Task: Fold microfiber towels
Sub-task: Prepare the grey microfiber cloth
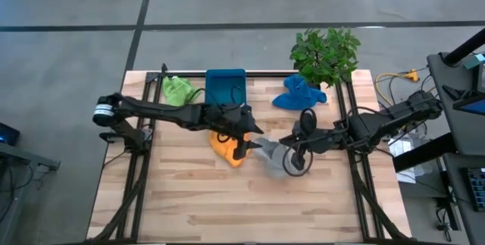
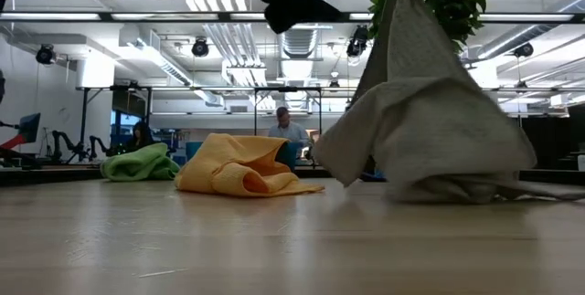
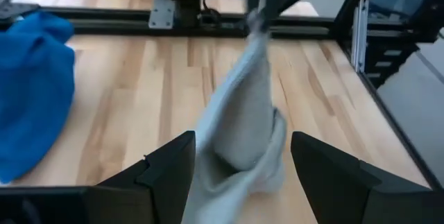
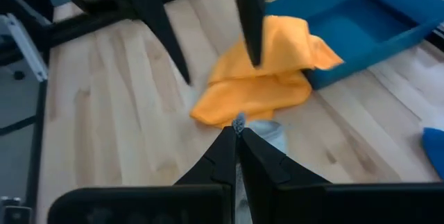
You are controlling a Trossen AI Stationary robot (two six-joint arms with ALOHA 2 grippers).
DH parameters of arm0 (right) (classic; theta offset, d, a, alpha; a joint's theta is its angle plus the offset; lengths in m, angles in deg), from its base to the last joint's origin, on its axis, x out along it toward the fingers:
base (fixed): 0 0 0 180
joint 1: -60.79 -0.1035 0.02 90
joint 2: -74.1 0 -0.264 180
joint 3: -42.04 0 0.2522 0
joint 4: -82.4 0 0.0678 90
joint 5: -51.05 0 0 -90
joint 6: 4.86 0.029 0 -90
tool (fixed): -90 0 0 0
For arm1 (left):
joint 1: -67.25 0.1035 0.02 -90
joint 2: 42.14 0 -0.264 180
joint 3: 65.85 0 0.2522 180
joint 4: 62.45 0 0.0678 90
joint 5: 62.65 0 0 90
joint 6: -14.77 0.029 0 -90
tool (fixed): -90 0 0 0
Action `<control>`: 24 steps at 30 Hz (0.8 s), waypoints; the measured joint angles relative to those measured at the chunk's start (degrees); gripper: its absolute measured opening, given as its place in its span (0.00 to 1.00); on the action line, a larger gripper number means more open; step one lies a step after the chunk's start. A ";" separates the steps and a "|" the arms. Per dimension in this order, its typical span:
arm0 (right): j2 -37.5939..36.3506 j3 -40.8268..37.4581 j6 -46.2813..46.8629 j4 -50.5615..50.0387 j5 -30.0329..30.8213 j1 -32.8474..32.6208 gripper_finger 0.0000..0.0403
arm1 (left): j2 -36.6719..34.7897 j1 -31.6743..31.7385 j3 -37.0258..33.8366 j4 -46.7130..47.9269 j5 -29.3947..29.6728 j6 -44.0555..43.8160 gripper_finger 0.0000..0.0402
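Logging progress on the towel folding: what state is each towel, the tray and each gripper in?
grey towel: lifted by a corner, bottom on table
orange towel: crumpled, unfolded
green towel: bunched
blue towel: bunched
tray: empty
right gripper: shut on grey towel
left gripper: open

- Your worktop (image 1: pixel 197 199) is pale wood in butcher-block strips, smooth with a soft sheen.
- The grey towel (image 2: pixel 430 103) is matt cloth with a fine woven texture; you can see it draping in soft folds.
- The orange towel (image 2: pixel 239 167) looks soft, matt, fuzzy.
- The teal tray (image 4: pixel 361 23) is smooth, hard plastic.
- Each pincer's fingers (image 3: pixel 166 175) look matt black.
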 joint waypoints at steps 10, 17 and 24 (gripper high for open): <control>-0.02 0.02 0.03 6.34 0.04 -0.89 0.02 | 4.93 0.00 0.37 -0.70 -2.87 -0.04 0.56; -0.02 0.02 0.02 6.29 0.28 -0.70 0.02 | 4.93 0.07 0.31 -1.47 -8.73 -0.12 0.56; -0.02 0.02 -0.20 6.18 0.48 0.64 0.02 | 5.14 0.54 0.24 -2.23 -13.82 -0.91 0.56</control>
